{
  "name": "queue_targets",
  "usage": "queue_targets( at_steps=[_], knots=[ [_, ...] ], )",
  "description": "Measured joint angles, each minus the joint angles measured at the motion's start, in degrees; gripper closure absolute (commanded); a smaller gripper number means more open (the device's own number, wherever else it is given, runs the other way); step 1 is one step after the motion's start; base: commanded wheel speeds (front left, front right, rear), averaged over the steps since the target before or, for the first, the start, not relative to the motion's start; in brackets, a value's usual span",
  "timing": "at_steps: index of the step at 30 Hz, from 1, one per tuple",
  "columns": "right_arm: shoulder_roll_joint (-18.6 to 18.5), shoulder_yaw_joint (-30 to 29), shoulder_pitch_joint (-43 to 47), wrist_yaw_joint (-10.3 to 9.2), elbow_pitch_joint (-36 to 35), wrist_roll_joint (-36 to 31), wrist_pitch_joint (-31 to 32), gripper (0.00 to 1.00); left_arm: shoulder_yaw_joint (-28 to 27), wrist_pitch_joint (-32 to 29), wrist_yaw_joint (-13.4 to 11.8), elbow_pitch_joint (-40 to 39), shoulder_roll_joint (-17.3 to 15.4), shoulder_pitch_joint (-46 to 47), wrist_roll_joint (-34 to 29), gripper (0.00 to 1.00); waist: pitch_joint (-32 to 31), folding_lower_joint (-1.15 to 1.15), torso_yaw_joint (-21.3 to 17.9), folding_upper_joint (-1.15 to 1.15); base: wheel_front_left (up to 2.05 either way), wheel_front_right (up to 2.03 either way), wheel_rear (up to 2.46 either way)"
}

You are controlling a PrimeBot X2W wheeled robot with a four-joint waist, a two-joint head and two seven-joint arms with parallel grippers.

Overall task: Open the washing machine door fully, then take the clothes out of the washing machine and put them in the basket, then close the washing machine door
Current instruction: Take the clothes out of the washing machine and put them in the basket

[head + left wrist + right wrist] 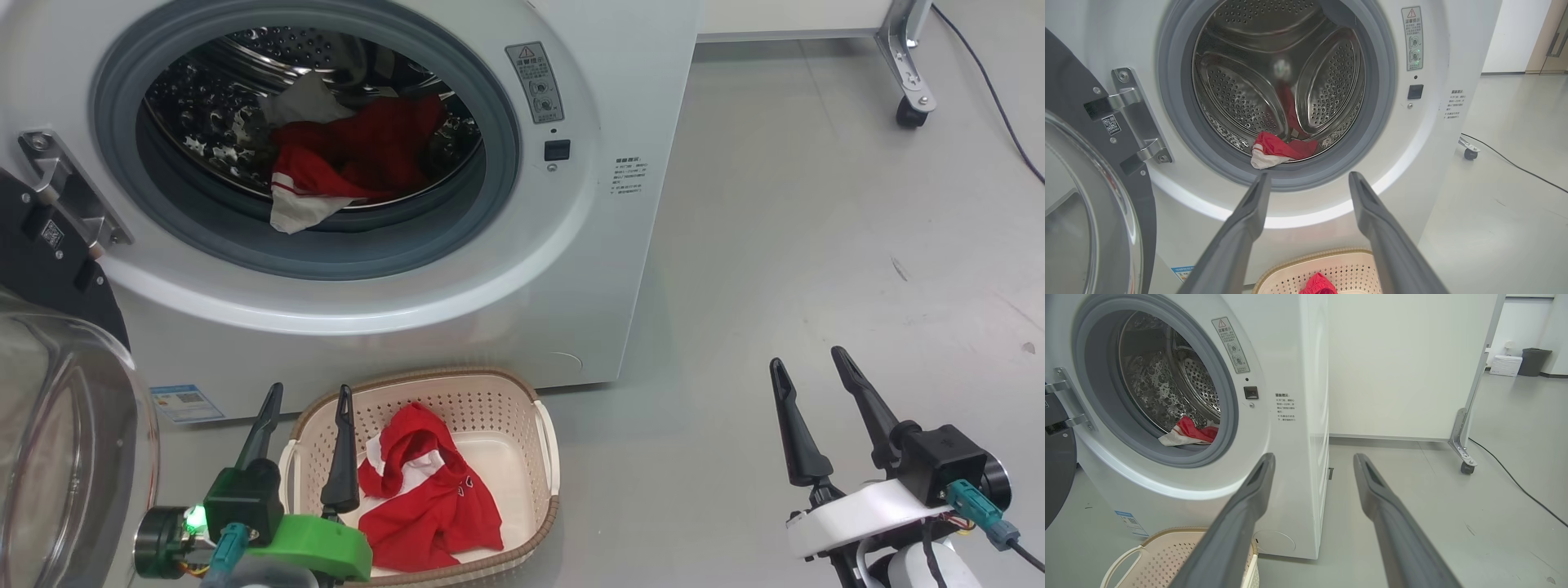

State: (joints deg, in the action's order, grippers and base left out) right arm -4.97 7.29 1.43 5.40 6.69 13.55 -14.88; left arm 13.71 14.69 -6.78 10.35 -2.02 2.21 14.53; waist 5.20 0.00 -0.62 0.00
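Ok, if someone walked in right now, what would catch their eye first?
The washing machine gapes open, red clothes heaped at the drum's front. On the floor below, the cream basket holds one red garment. The left gripper hangs over the basket, the right gripper over the floor, both open, empty.

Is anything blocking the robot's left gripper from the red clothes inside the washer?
Nothing visible does. The door is swung aside to the left, the washer mouth is open, and the open left gripper points straight at the clothes lying just inside the mouth's lower edge.
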Motion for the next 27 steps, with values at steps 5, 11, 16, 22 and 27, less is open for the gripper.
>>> queue_targets(
  at_steps=[5,11,16,22,27],
  knots=[
    [0.1,0.0,0.0,0.00,0.0,0.0,0.0,0.00,0.0,0.0,0.0,-0.2,0.0,0.0,0.0,0.00,0.0,0.00,-0.2,0.00,0.00,0.00,0.00],
    [0.3,-0.2,0.2,0.00,-0.1,0.0,0.0,0.00,0.0,0.0,0.0,-0.3,-0.1,0.0,0.0,0.00,0.3,0.00,-0.4,0.00,0.00,0.00,0.00],
    [0.4,-0.2,0.2,0.01,-0.2,0.0,0.0,0.00,-0.4,0.0,0.0,-0.4,-0.1,0.0,0.0,0.00,0.6,0.00,-0.5,0.00,0.00,0.00,0.00],
    [0.4,-0.4,0.2,0.03,-1.0,-0.1,0.0,0.00,-0.5,0.0,0.0,-0.5,-0.2,0.1,0.1,0.00,1.9,0.00,-0.4,0.00,0.00,0.00,0.00],
    [0.3,-0.4,0.1,0.08,-1.6,-0.1,0.0,0.00,0.2,-0.4,0.0,0.2,-0.2,1.3,1.7,0.00,3.4,0.00,-0.5,0.00,0.00,0.00,0.00]
  ],
)
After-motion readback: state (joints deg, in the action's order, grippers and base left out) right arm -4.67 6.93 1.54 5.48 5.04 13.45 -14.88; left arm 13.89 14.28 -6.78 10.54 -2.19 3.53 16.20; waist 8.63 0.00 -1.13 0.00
